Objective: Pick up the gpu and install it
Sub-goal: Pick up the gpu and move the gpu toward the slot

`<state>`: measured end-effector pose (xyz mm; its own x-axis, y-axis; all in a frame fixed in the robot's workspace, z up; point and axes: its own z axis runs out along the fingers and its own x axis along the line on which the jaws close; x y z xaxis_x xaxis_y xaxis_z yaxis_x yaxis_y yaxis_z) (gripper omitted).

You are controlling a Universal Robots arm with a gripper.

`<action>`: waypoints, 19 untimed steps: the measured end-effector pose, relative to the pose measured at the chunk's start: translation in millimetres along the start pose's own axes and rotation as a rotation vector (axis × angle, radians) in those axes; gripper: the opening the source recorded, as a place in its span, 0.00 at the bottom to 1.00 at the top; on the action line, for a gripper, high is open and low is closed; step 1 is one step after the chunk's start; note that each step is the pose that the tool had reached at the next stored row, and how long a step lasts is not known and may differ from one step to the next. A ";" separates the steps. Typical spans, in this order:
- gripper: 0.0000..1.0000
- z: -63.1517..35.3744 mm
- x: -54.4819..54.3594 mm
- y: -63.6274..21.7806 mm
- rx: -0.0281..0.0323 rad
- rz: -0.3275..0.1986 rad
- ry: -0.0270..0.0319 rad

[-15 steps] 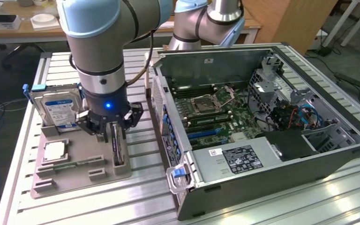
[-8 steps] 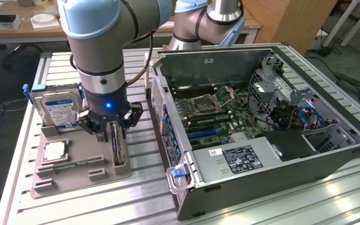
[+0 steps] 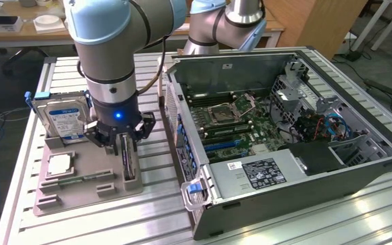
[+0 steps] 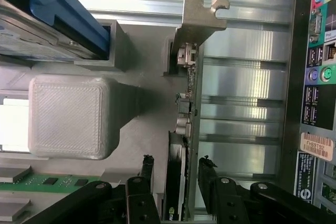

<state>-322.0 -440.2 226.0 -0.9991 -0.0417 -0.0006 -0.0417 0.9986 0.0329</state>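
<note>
The gpu [image 3: 129, 171] is a thin black card standing on edge in a slot of the grey holder tray [image 3: 80, 191], at the exterior view's left of the computer case. Its silvery bracket [image 4: 202, 22] sticks up at one end, and the card's edge [image 4: 182, 114] runs from there down between my fingers. My gripper [image 3: 126, 150] is lowered over the card, open. One black finger [image 4: 147, 169] stands on each side of the card, and a small gap shows between each finger and the card. Nothing is lifted.
The open computer case [image 3: 359, 168] lies at the exterior view's right, motherboard [image 3: 234, 125] exposed, its rear ports [image 4: 315, 77] close beside the tray. The tray also holds an upright hard drive [image 3: 63, 118], a processor chip [image 3: 59, 163] and a green memory stick [image 3: 80, 179].
</note>
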 end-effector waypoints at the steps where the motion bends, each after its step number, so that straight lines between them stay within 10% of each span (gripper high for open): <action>1: 0.47 0.5 0.0 0.3 0.0000 0.000 0.0001; 19: 0.47 6.2 1.0 3.7 0.0000 0.014 0.0008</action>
<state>-323.1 -436.3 219.9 -0.9996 -0.0277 0.0007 -0.0277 0.9991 0.0329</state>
